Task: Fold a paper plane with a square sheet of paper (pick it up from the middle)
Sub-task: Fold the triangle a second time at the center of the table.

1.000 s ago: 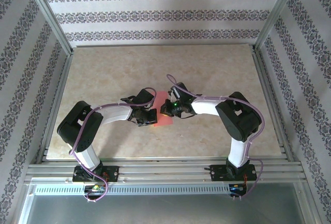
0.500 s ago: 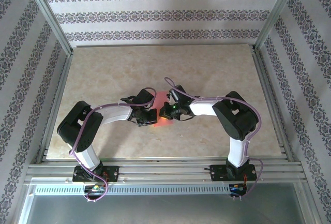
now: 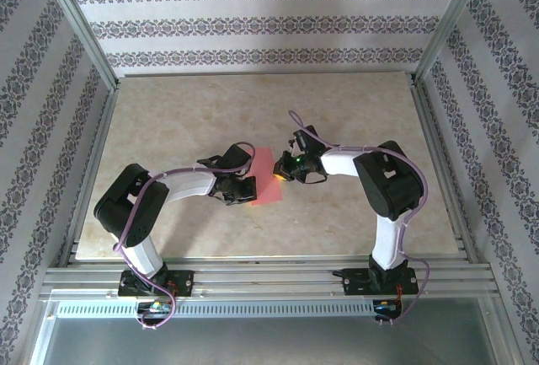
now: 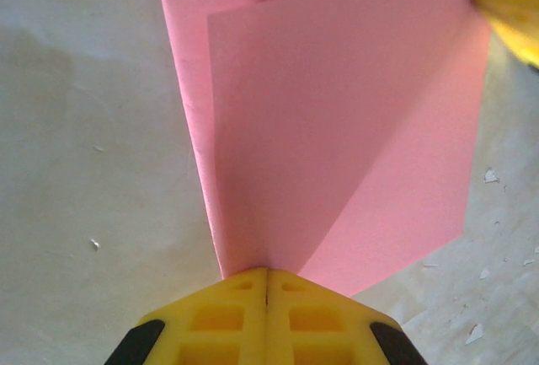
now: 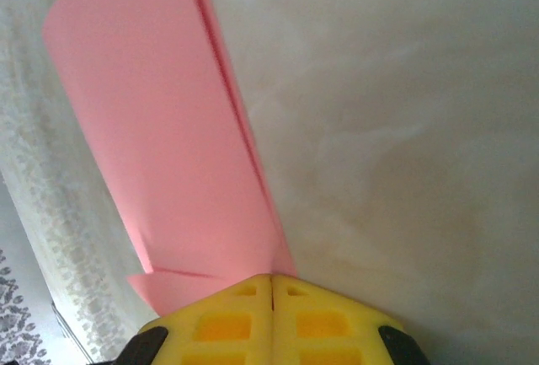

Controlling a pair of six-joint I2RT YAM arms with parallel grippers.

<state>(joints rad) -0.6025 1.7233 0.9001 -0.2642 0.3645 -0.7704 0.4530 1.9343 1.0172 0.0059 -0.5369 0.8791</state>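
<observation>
The square sheet of paper (image 3: 263, 181) lies folded on the table between my two grippers, a pink strip with layered flaps (image 4: 337, 129). My left gripper (image 3: 244, 192) is shut, and its yellow tips (image 4: 267, 271) rest on the paper's near left corner by the folded edge. My right gripper (image 3: 280, 173) is shut too. Its tips (image 5: 273, 277) sit on the paper's long crease (image 5: 160, 112), at the strip's right edge. One right fingertip (image 4: 509, 2) shows at the upper right of the left wrist view. The paper's edge looks caught between the left pair of jaws.
The beige marble-look table (image 3: 168, 120) is ringed by an aluminium frame (image 3: 253, 276) and patterned walls. Small white specks (image 4: 488, 175) lie on the surface beside the paper. Both arms bend inward toward the table's centre.
My right gripper has slid off the paper's middle to its right, far side, uncovering more of the pink strip. The left gripper has stayed in place.
</observation>
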